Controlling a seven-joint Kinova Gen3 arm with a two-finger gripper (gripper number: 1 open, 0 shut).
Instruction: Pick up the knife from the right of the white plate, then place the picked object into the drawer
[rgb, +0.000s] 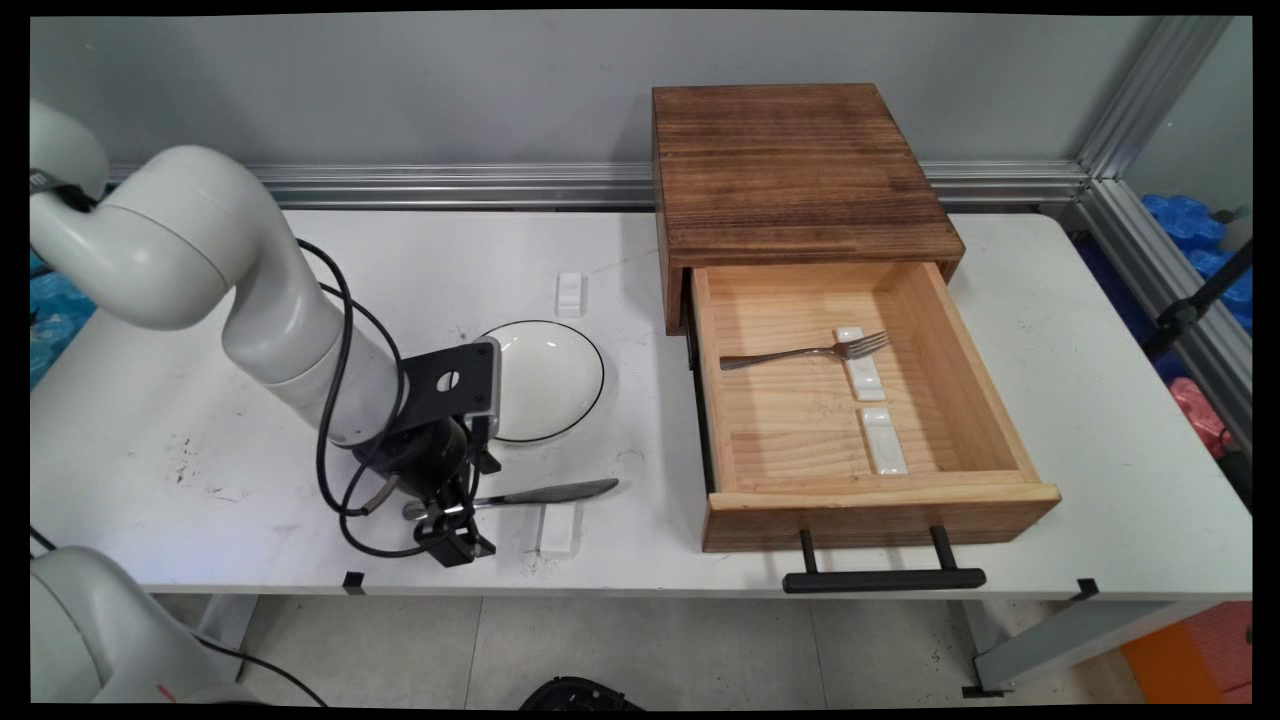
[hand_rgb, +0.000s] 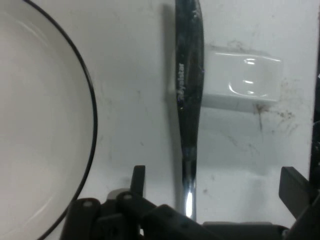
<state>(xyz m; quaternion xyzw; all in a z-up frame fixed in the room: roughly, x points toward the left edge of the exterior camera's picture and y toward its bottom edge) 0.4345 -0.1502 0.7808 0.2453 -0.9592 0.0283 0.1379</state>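
gripper (rgb: 452, 522): down low at the table's near edge, fingers spread either side of the knife handle, not pinching it
knife (rgb: 540, 492): dark shiny blade, lying flat, its blade propped on a little white rest (rgb: 558, 528)
hand view: lettering on the knife (hand_rgb: 189, 100) blade, the main view can't show that
plate (rgb: 545, 380): white, thin black rim, just behind
drawer (rgb: 860, 400): open, fork (rgb: 805, 352) on a white rest inside
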